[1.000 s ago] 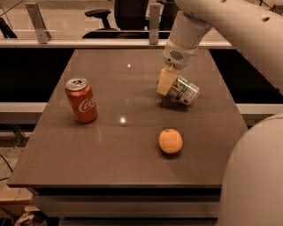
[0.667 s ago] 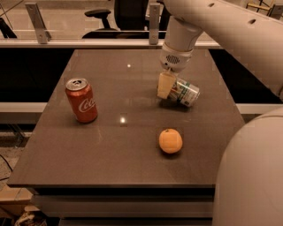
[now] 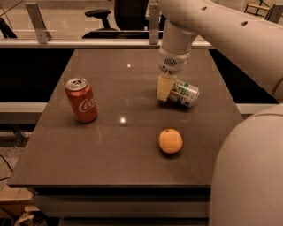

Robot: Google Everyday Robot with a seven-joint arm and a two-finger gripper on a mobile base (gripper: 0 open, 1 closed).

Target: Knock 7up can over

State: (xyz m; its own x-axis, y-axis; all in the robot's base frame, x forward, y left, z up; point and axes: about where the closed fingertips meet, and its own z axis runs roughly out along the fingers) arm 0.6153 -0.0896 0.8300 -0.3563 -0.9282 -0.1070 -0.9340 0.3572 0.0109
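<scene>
The 7up can point(image 3: 185, 93), silver-white with green lettering, lies on its side on the dark table point(image 3: 110, 154), right of centre toward the back. My gripper point(image 3: 164, 87) hangs from the white arm just left of the can, its pale fingers point(image 3: 163, 88) touching or almost touching the can's end, just above the tabletop.
A red Coca-Cola can point(image 3: 81, 99) stands upright at the left. An orange point(image 3: 170, 141) lies in front of the 7up can. The robot's white body point(image 3: 247, 172) fills the right foreground. Office chairs point(image 3: 119, 13) stand behind the table's far rail.
The arm has come down slightly. The 7up can lies on its side as before.
</scene>
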